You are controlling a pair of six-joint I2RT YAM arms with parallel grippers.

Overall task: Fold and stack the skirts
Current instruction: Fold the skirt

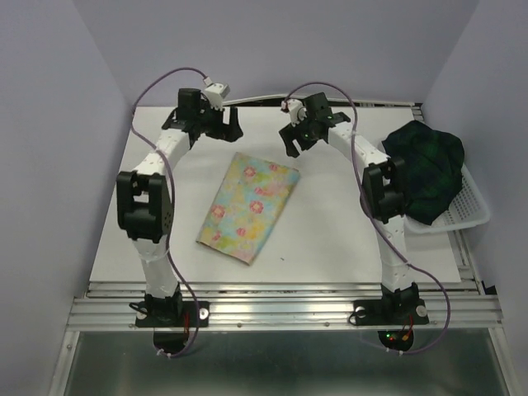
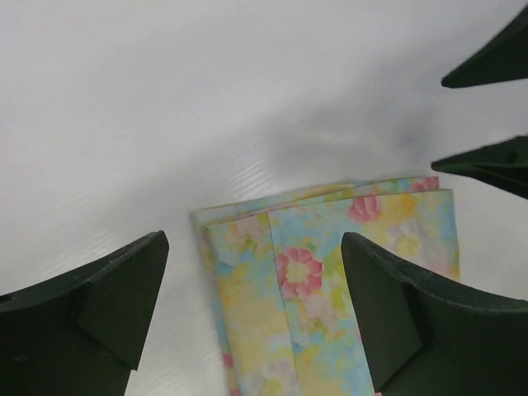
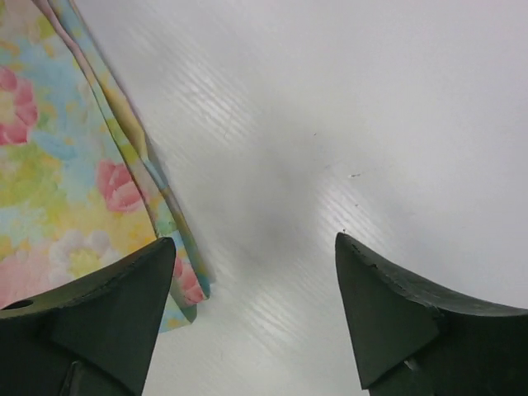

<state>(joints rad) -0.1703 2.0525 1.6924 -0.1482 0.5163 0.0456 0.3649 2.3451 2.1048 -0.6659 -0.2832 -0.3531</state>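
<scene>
Looking from the top camera first, I see the floral skirt [image 1: 249,206] lying on the desk [image 1: 330,239] as a neat long rectangle, a little turned, between my two arms. I judge that its folding is finished. The plaid skirt [image 1: 425,169] sits in a crumpled heap in the white basket [image 1: 472,213] at the right edge of the desk, well apart from the floral one. My left pincer [image 1: 219,136] and my right pincer [image 1: 299,142] both hang above the far end of the floral skirt and carry nothing.

In the left wrist camera, my left pincer [image 2: 254,243] is spread wide and empty. Below it, the end of the floral skirt [image 2: 322,289] shows several layers with edges that lie almost even, so the fold looks tidy.

In the right wrist camera, my right pincer [image 3: 252,247] is also spread wide, with nothing between its fingers. It is over bare desk [image 3: 371,124], and the corner of the floral skirt [image 3: 58,165] is just beside its left finger.

By my judgement about half of the task is done. What is left is to take the plaid skirt out of the basket, spread and fold it on the desk, and put the two skirts one on the other.
</scene>
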